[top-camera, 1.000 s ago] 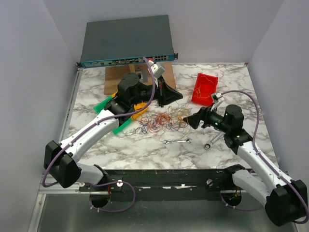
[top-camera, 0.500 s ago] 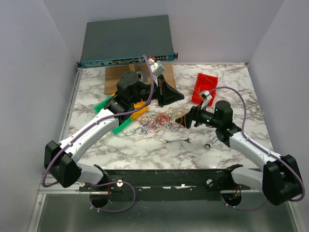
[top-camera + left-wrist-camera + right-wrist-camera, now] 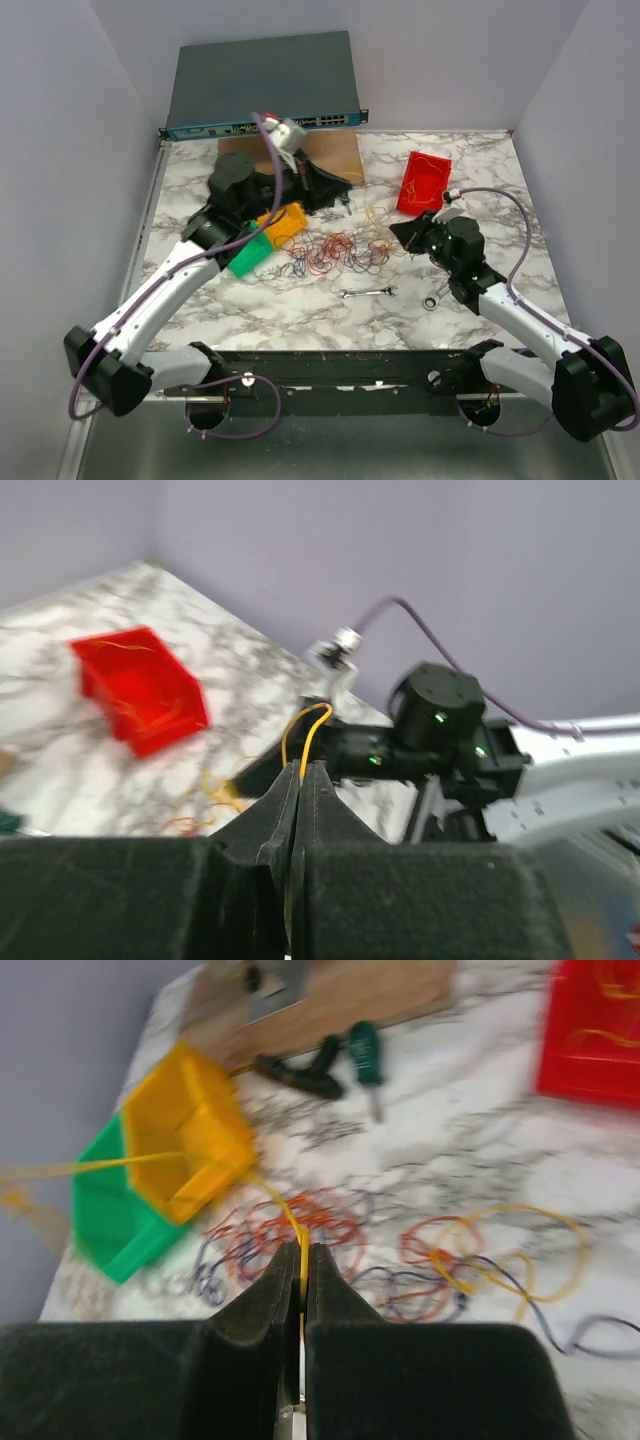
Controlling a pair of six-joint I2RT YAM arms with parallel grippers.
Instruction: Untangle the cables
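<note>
The cables (image 3: 335, 252) lie as a loose tangle of orange, red, yellow and dark strands mid-table. My left gripper (image 3: 343, 186) hovers behind the pile, shut on a yellow cable (image 3: 305, 730) that loops out of its tips (image 3: 303, 766). My right gripper (image 3: 395, 230) sits at the pile's right edge, shut on a yellow cable (image 3: 285, 1215) that runs from its tips (image 3: 303, 1252) up and left over the tangle (image 3: 300, 1230). A thin yellow strand (image 3: 375, 214) shows between the two grippers.
A red bin (image 3: 425, 183) with a few strands stands back right. Yellow (image 3: 283, 222) and green (image 3: 245, 258) bins lie left of the pile. A wrench (image 3: 365, 293) and ratchet (image 3: 440, 295) lie in front. Wooden board (image 3: 340, 150), screwdrivers (image 3: 340, 1060) and network switch (image 3: 260, 85) are behind.
My right gripper was open and has shut on a yellow cable at the pile's right edge. My left arm has swung back and to the left, its gripper still shut.
</note>
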